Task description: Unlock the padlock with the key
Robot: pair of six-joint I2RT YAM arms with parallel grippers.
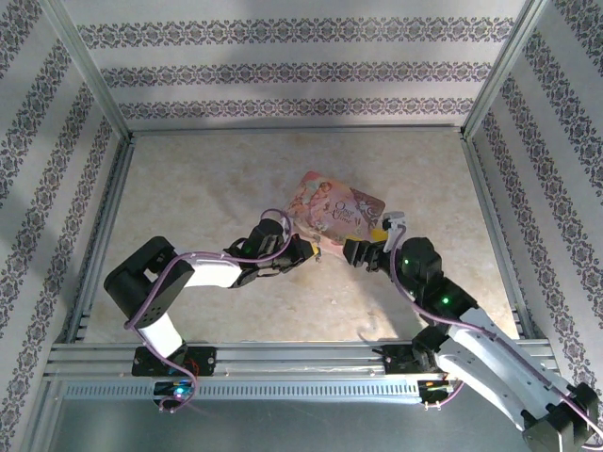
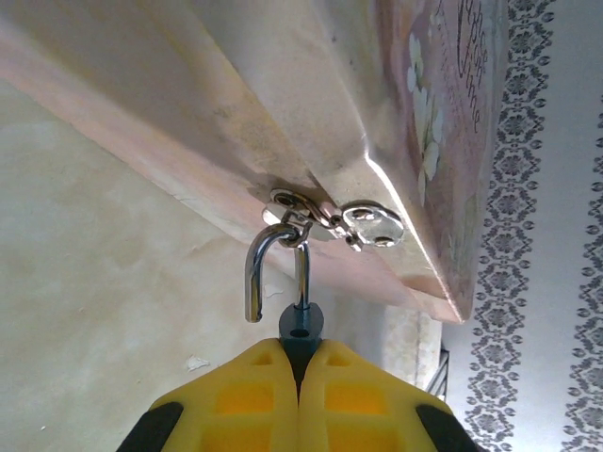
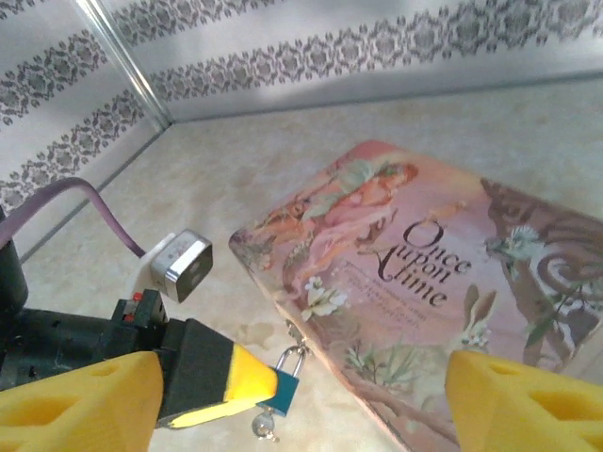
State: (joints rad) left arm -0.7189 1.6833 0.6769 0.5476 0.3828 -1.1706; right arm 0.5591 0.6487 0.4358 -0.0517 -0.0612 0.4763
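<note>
Robot test cell of a laboratory type. Indicators: a beige stone-patterned bench enclosed by aluminium frame posts; panel walls lined with striped floral wallpaper; slotted rails along the near edge, carrying a cabled left arm and right arm.

the padlock has a mirror-bright metal hoop and a smooth blue body. the tin is printed metal with a soft sheen. the table, upper left, looks matt and mottled. the left gripper is matt yellow plastic.
</note>
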